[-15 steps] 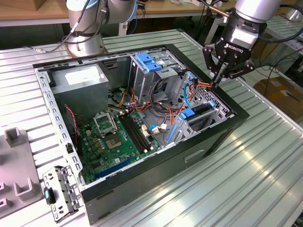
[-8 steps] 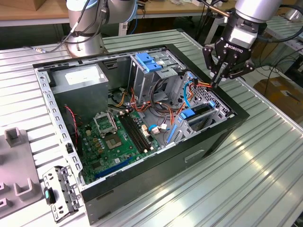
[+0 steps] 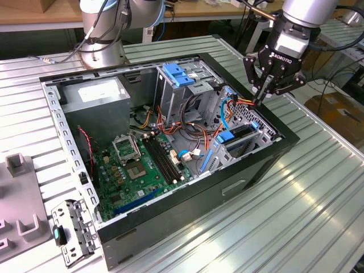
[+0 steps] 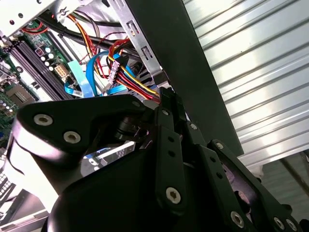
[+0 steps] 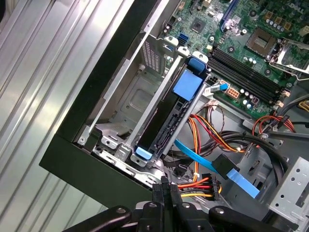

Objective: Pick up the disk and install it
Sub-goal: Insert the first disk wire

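The disk stands on edge in the lower drive bay of the open computer case, a dark slab between blue plastic rails. In the exterior view the disk is at the case's near right corner. My gripper hovers well behind that corner, over the case's rim. Its fingers are shut on the red, yellow and black wires of a power cable, a short way behind its black connector. The second wrist view has the same cable running into my gripper.
A flat blue data cable lies beside the power cable. The motherboard covers the case floor; a grey power-supply box and an upper drive cage with a blue latch stand at the back. The ribbed metal table surrounds the case.
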`<state>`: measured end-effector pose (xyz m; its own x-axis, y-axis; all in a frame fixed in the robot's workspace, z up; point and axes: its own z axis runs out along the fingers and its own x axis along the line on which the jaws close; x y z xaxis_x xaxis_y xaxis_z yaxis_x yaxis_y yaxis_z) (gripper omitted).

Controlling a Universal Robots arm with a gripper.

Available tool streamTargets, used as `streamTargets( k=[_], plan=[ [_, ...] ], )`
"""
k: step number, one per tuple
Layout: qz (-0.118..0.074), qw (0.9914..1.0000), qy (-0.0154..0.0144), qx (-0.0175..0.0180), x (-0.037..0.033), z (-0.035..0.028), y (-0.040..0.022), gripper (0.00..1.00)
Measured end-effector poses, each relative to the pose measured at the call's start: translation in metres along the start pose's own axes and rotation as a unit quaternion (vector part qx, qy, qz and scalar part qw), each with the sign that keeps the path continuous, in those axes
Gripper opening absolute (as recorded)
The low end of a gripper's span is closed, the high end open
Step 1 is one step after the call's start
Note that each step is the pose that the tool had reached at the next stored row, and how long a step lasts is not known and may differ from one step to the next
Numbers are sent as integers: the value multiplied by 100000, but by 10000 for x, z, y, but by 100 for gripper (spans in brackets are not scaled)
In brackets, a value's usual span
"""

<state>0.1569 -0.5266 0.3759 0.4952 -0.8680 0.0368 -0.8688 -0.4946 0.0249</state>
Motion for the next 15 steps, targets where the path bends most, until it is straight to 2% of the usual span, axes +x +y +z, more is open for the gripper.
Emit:
streamTargets(
  k=[15],
  plan=[
    [385,99999,-7,-17,0,0,0,16]
  ],
)
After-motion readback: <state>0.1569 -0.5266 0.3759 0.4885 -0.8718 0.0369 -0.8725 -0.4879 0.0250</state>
